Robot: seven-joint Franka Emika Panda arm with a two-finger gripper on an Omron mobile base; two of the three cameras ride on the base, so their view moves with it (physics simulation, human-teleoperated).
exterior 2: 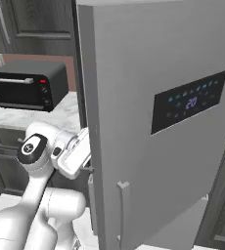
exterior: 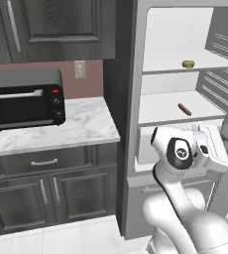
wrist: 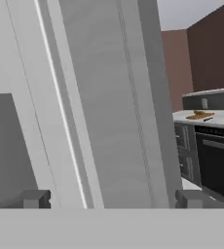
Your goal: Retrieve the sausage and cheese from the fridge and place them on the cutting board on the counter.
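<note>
- Clearly our gripper stands wide, nothing between its tips, hard against the edge of the fridge door; we judge the door could swing back onto the hand as we reach in, since the wrist sits right beside that edge.
- We still have both items to fetch; the sausage lies near the right front edge of the middle shelf, the cheese near the front edge of the shelf above; a careless sweep could roll the sausage off the shelf edge.
- Far off, the cutting board lies on the counter near its left end; the carry will be long, so a loose grip risks a drop.
- Left of the fridge, a toaster oven sits at the back of a shorter marble top.
</note>
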